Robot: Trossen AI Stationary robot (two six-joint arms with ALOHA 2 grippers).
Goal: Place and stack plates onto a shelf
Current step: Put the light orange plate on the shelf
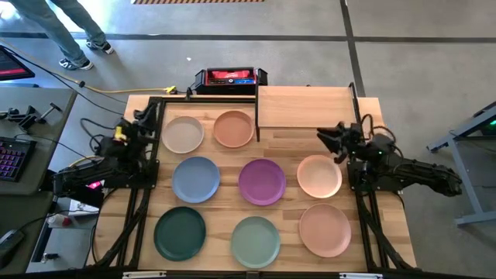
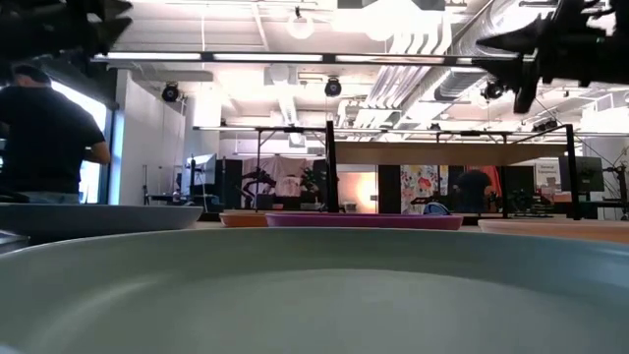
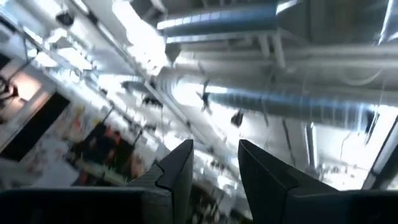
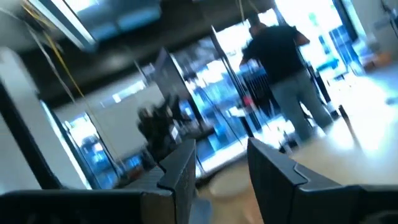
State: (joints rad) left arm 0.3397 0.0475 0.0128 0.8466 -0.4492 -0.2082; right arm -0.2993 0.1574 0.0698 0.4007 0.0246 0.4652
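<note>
Several round plates lie flat on the wooden table, none stacked: cream point(image 1: 182, 133), orange-tan point(image 1: 233, 128), blue point(image 1: 195, 179), purple point(image 1: 262, 180), pale pink point(image 1: 319, 176), dark green point(image 1: 180, 233), sage green point(image 1: 255, 241) and salmon point(image 1: 325, 229). The light-wood shelf point(image 1: 304, 108) stands on black posts at the far right with nothing on it. My left gripper point(image 1: 147, 116) hovers open at the table's left edge beside the cream plate, tipped upward point(image 3: 214, 177). My right gripper point(image 1: 329, 138) hovers open above the pale pink plate's far side, clear of it point(image 4: 221, 171).
A black and red box point(image 1: 230, 77) sits beyond the table's far edge. People stand in the room behind point(image 4: 280, 68). Black frame rails point(image 1: 136, 209) run along both sides of the table. In the low view the sage plate point(image 2: 295, 295) fills the foreground.
</note>
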